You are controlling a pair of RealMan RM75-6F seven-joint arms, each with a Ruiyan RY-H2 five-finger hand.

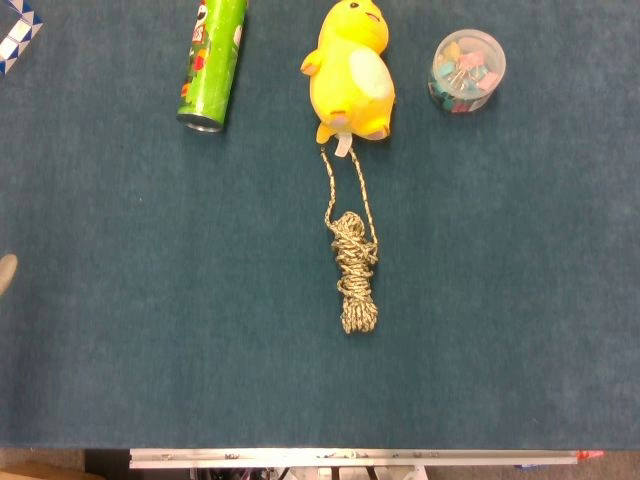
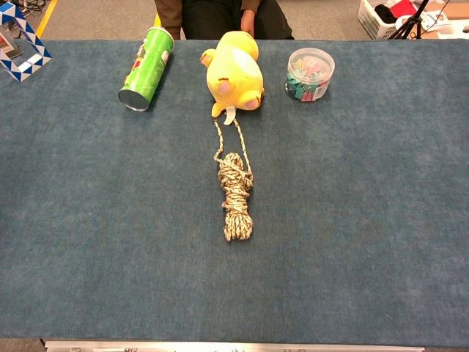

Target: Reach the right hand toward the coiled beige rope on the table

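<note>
The coiled beige rope (image 1: 354, 274) (image 2: 235, 196) lies lengthwise in the middle of the blue table. Its two loose strands run up to the yellow plush duck (image 1: 351, 72) (image 2: 232, 74). My right hand appears in neither view, and nothing but the duck is near or touching the rope. A pale rounded tip (image 1: 5, 273) pokes in at the left edge of the head view. It looks like part of my left hand, but too little shows to tell how its fingers lie.
A green chip can (image 1: 212, 62) (image 2: 146, 67) lies on its side at the back left. A clear jar of coloured clips (image 1: 467, 70) (image 2: 310, 73) stands at the back right. A person (image 2: 217, 16) sits behind the far edge. A blue-white block (image 2: 22, 42) sits at the far left corner.
</note>
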